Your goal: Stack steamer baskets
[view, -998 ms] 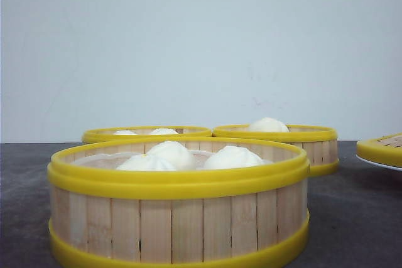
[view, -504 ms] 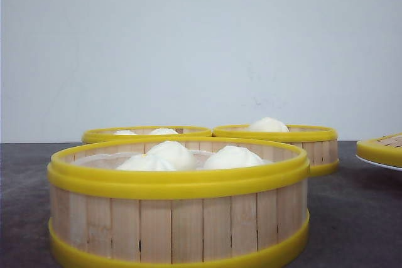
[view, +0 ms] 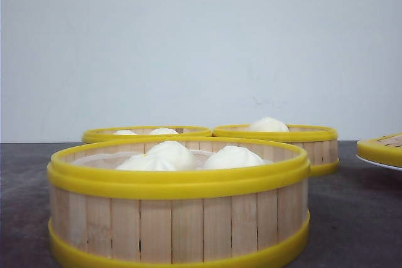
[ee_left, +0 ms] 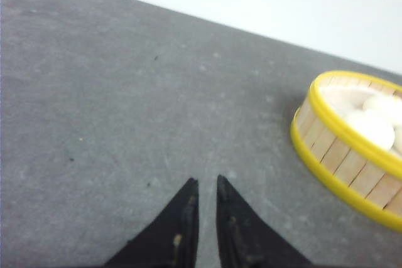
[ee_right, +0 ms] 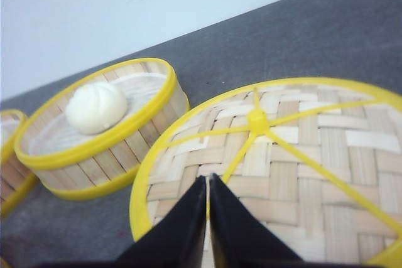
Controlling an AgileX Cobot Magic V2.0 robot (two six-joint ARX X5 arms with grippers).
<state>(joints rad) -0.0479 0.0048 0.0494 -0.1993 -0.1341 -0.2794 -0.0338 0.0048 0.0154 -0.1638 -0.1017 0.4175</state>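
Three steamer baskets stand on the dark table, each with white buns inside. The nearest (view: 179,218) fills the lower front view, and behind it stand one at back left (view: 146,134) and one at back right (view: 295,139). Neither gripper shows in the front view. My left gripper (ee_left: 207,180) hovers over bare table, shut to a thin slit with nothing in it, and a basket (ee_left: 342,155) lies off to its side. My right gripper (ee_right: 208,179) is shut and empty above the woven lid (ee_right: 301,155). The one-bun basket (ee_right: 107,149) is beside that lid.
The flat yellow-rimmed lid (view: 382,150) lies on a white plate (view: 377,164) at the right edge of the front view. Part of another basket (ee_right: 9,149) shows at the edge of the right wrist view. A pale wall rises behind the table.
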